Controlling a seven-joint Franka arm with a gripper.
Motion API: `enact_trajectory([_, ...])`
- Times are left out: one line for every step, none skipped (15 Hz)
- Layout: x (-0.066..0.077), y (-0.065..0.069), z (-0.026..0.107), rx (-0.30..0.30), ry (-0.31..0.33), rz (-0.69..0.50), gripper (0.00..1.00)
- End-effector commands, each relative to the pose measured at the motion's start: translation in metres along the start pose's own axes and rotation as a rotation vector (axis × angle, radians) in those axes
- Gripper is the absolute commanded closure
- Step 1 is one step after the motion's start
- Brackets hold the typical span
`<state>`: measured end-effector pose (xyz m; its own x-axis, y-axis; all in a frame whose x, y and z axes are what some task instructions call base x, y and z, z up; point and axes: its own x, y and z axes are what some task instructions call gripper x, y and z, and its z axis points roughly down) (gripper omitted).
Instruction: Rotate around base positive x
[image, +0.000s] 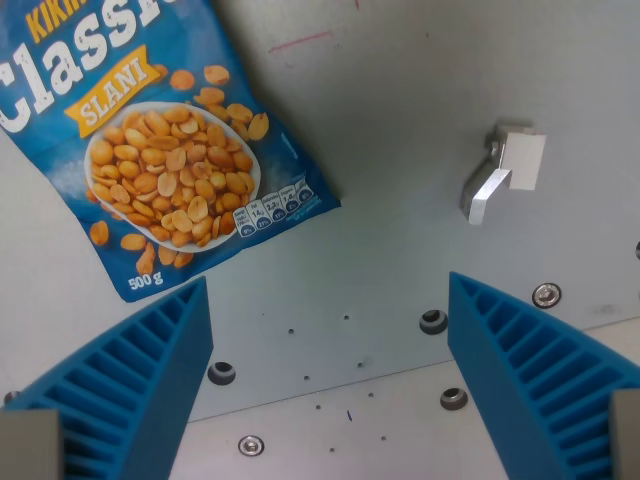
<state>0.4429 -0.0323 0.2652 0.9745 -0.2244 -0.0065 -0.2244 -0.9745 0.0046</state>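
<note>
Two blue ribbed fingers (140, 380) frame the bottom of the wrist view, one at the lower left and one at the lower right. My gripper (330, 350) is open, with only bare grey table between the fingers. A blue bag of peanuts (150, 130) lies flat on the table at the upper left, tilted, printed with a bowl of nuts and "500 g". Its top runs out of the picture. The bag lies beyond the left finger and does not touch it.
A small metal bracket with a white block (505, 170) is fixed to the grey table (400, 110) at the upper right. Several screws and holes dot the plate near the fingers, along a seam (400, 375) across the lower part.
</note>
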Motion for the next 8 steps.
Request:
enact_trajectory([0.0002, 0.0000, -0.0018, 0.014, 0.001, 0.000, 0.00])
enact_trajectory([0.0002, 0.0000, -0.0018, 0.027, -0.002, 0.000, 0.00])
enact_trajectory([0.0002, 0.0000, -0.0018, 0.040, -0.005, 0.000, 0.00])
enact_trajectory([0.0002, 0.0000, -0.0018, 0.053, -0.008, 0.000, 0.00])
enact_trajectory([0.0002, 0.0000, -0.0018, 0.066, -0.011, 0.000, 0.00])
enact_trajectory([0.0002, 0.0000, -0.0018, 0.079, -0.014, -0.001, 0.00])
enact_trajectory([0.0002, 0.0000, -0.0018, 0.092, -0.017, -0.001, 0.00])
enact_trajectory([0.0002, 0.0000, -0.0018, 0.105, -0.020, -0.001, 0.00])
